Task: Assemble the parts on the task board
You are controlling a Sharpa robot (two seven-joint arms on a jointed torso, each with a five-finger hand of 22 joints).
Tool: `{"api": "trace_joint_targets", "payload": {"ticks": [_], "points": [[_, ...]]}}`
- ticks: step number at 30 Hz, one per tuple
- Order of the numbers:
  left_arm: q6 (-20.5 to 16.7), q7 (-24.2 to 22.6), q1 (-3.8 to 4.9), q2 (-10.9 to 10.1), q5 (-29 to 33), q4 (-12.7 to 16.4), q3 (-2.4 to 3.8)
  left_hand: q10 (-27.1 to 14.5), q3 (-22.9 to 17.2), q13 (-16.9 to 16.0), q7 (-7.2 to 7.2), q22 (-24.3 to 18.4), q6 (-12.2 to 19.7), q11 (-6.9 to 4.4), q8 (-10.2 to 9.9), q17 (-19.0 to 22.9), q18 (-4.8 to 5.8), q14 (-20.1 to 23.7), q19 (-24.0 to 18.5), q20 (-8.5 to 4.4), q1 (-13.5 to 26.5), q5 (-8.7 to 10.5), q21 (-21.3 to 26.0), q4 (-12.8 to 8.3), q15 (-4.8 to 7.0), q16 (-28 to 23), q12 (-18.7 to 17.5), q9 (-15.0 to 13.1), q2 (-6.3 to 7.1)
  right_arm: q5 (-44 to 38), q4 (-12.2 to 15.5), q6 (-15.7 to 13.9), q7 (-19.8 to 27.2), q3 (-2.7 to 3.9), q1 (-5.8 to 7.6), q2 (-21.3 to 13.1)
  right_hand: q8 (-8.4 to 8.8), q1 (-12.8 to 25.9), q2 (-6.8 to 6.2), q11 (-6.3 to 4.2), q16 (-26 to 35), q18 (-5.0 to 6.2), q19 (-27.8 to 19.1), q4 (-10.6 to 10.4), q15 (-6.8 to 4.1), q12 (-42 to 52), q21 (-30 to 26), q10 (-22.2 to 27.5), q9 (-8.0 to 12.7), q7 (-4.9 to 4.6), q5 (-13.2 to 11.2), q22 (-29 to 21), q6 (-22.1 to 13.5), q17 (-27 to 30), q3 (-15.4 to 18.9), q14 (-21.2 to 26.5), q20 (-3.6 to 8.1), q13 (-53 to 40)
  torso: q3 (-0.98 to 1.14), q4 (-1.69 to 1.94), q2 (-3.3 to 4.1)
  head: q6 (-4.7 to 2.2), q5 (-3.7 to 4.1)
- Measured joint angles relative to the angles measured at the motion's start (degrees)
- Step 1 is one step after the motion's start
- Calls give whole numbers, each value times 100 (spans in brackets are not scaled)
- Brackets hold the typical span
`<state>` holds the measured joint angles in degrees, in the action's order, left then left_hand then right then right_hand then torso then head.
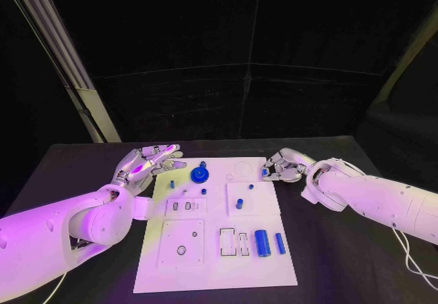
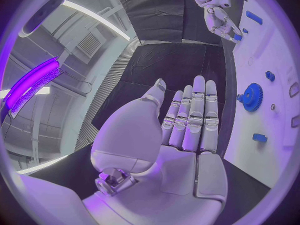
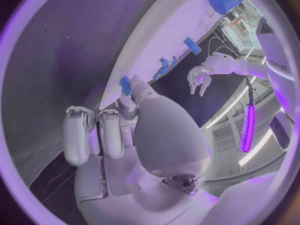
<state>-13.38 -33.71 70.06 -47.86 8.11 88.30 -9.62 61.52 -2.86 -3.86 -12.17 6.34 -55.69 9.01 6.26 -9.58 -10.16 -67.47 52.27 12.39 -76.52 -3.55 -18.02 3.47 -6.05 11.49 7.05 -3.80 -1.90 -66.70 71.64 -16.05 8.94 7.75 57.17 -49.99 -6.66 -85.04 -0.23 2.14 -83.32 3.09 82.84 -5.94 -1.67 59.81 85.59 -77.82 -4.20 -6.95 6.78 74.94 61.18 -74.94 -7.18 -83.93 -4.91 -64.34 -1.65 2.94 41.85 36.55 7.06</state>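
The left hand (image 1: 149,163) is hovering just off the far left corner of the task board (image 1: 215,269), its fingers (image 2: 195,117) stretched out side by side and holding nothing. The right hand (image 1: 282,168) is sitting at the board's far right edge with its fingers (image 3: 94,135) curled in; a small blue part (image 3: 125,85) is showing at its fingertips, pinched there.

On the board, a blue gear (image 1: 200,175) is lying near the far left, close to the left hand. 2 blue cylinders (image 1: 262,243) are lying side by side toward the near right, and a small blue peg (image 1: 239,204) is sitting in a square recess at the middle right. Several other small blue pieces are dotting the far left part.

The board is lying in the middle of the black table (image 1: 78,166), with bare black surface running along both its long sides under the arms. Beyond the far table edge a dark curtain is hanging, and a pale post (image 1: 68,69) is slanting up at the far left.
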Motion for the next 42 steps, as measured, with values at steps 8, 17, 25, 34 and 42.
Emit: {"api": "trace_joint_targets", "payload": {"ticks": [8, 17, 25, 34, 42], "points": [[3, 4, 0, -5, 0, 3, 0, 0, 0, 0, 0, -5, 0, 0, 0, -7, 0, 0, 0, 0, 0, 0, 0, 0, 0, 0, 0, 0, 0, -218, 44, -253, -63, 0, 0, 0, -16, -23, 66, -29, -55, 0, 0, 106, -38, 46, 26, -29, 0, -15, -81, 0, 30, 1, -210, -1, 43, -49, 7, -2, 0, 10, -1], [7, 9, 0, -12, 1, 2, 0, 0, 0, 0, 0, -5, 0, 0, 0, -7, 0, 0, 0, 0, 0, 0, 0, 0, 0, 0, 0, 0, 0, -399, 767, -537, -182, 0, -2, -146, -15, 15, 104, -29, -55, 0, 0, 79, -38, 46, 26, -29, 0, -16, -110, -1, 31, 1, -237, -1, 42, -51, 8, -12, -8, -8, -16], [9, 13, 0, -13, 1, 4, 0, 0, 0, 0, 0, -4, 0, 0, 0, -7, 0, 0, 0, 0, 0, 0, 0, 0, 0, 0, 0, 0, 0, -459, 1462, -765, -532, 11, 7, -112, -9, 86, 137, -51, -55, 0, 0, 81, -38, -2, 26, -7, 1, -17, -113, -1, 31, 2, -269, -1, 42, -5, -10, -7, -20, -19, -31], [10, 15, 4, -36, 12, -4, 0, 0, 0, 0, 0, -4, 0, 0, 0, -6, 0, 0, 0, 0, 0, 0, 0, 0, 0, 0, 0, 0, 0, -680, 1741, -877, -1039, 15, 11, 521, 2, 155, 72, -63, -55, 0, 0, 54, -38, -91, 26, 5, 5, -17, -60, -1, 31, 2, -325, -1, 42, 42, -20, 15, -23, 27, -161], [10, 15, 14, -59, 23, -36, 2, 0, 0, 0, 0, -4, 0, 0, 0, -6, 0, 0, 0, 0, 0, 0, 0, 0, 0, 0, 0, 0, 0, -987, 1626, -818, -1413, 15, 11, 1059, 25, 247, 28, -71, -55, 0, 0, 50, -38, -91, 26, 14, 9, -19, -11, -2, 33, 2, -330, -1, 42, 59, -21, 4, -25, 84, -364]]}}
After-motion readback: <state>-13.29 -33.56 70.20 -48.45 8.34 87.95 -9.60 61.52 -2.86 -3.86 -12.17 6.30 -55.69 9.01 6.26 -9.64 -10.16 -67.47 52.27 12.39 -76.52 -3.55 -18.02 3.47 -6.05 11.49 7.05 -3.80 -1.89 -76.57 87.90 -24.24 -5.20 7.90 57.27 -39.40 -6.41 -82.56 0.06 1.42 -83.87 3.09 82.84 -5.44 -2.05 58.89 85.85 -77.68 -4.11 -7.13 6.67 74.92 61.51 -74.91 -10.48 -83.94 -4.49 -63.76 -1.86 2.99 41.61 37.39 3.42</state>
